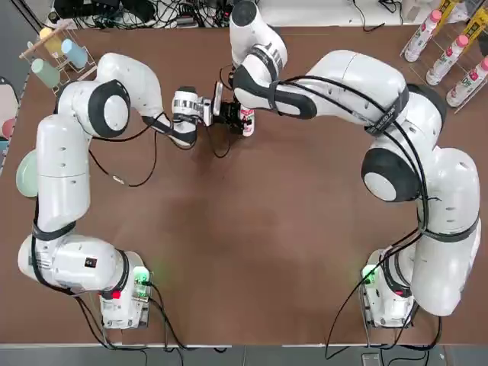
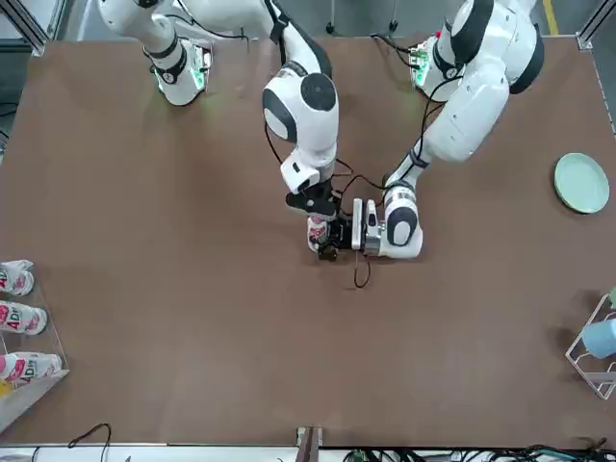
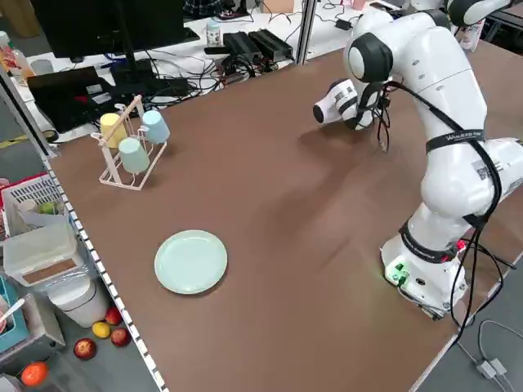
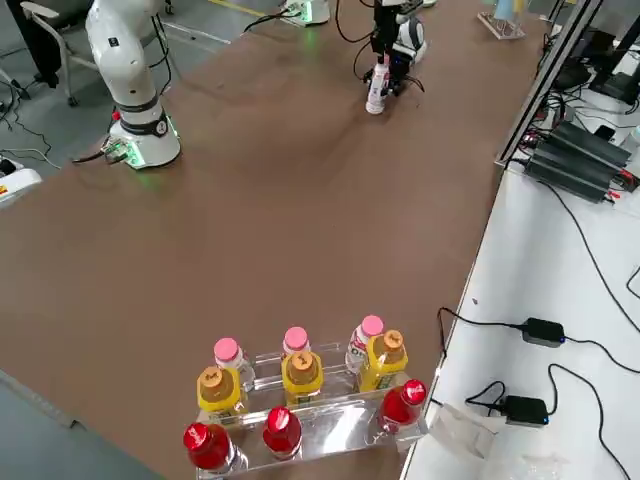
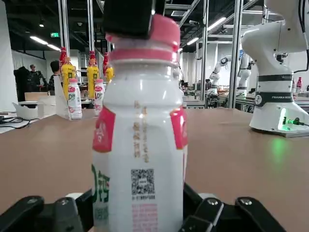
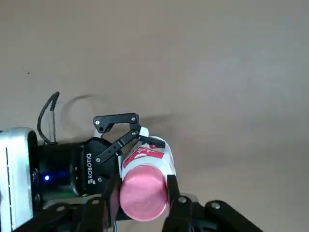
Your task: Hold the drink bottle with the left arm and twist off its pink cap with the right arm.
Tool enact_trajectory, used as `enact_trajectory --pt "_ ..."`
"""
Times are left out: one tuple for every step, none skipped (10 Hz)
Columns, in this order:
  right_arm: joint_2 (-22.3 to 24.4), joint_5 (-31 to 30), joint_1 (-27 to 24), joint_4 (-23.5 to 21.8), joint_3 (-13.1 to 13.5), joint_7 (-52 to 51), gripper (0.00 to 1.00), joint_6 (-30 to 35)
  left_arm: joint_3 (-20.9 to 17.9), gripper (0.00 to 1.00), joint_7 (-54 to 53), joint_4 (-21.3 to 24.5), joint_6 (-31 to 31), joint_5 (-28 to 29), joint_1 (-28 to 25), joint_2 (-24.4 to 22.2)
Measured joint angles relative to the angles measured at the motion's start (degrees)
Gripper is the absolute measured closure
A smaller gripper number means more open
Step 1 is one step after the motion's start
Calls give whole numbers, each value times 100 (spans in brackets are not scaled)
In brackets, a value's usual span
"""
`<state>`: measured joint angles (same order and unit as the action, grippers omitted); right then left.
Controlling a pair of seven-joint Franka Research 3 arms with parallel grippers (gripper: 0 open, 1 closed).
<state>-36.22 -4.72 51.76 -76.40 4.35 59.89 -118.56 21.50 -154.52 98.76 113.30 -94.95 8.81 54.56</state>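
Working over a broad brown table [image 1: 229, 244], with a pale green plate [image 1: 27, 174] well off to the left of the hands and a rack of cups [image 1: 65, 57] farther out on that same side; with a clear rack of bottles [image 1: 450, 57] well off to the right, beyond the right arm's reach of bend. Showing metal frames [image 5: 235, 53] and ceiling lights [image 5: 42, 42] in the room past the left hand. Holding the drink bottle [image 5: 142, 159] by its body in the left gripper [image 5: 140, 208], fingers closed in to the bottle's width. Closing the right gripper [image 6: 143, 180] on the pink cap [image 6: 144, 203], just above the left gripper, one finger against either side, cap still on the bottle's neck
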Motion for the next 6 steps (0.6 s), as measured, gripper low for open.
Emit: enact_trajectory --pt "0 7 -11 0 -6 -271 57 -10 0 47 1 -2 3 -5 1 0" --pt "0 11 -22 0 -14 -522 57 -19 0 47 1 -2 5 -11 1 0" --pt "0 14 -31 0 -24 -778 57 -23 -1 47 2 -3 6 -13 1 0" --pt "0 17 -36 0 -30 -1074 57 -24 -2 48 2 -3 7 -15 2 0" --pt "0 42 -39 1 -33 -1400 57 -25 -3 48 2 -3 7 -15 3 0" --pt "2 92 -49 2 -33 -1755 57 -21 -4 48 1 -2 7 -15 4 0"
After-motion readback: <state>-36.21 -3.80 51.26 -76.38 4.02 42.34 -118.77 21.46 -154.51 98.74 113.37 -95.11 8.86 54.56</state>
